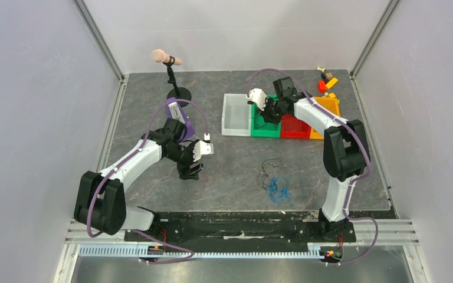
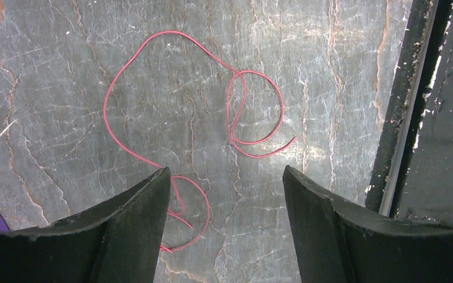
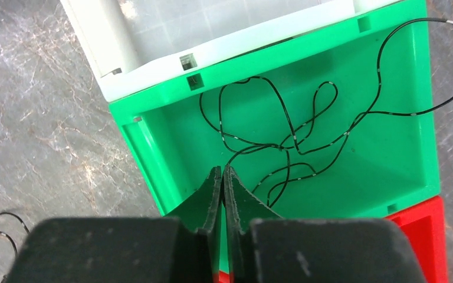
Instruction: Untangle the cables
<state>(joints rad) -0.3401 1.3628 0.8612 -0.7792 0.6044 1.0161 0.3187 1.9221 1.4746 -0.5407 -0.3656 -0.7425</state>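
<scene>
A thin red cable (image 2: 105,109) lies in loose loops on the grey table, seen in the left wrist view. My left gripper (image 2: 225,171) hangs open just above it, and the left finger (image 2: 135,224) hides part of a small loop. My right gripper (image 3: 223,170) is shut over the green bin (image 3: 271,56), with a thin black cable (image 3: 283,147) running to its fingertips. That cable lies looped in the bin and drapes over its back wall. A clump of blue cable (image 1: 278,188) and black cable (image 1: 269,168) lies on the table between the arms.
A white bin (image 1: 236,115), the green bin (image 1: 264,127), a red bin (image 1: 295,127) and an orange bin (image 1: 328,105) stand in a row at the back. A microphone on a stand (image 1: 166,58) is at the back left. Small toys (image 1: 327,79) lie at the back right.
</scene>
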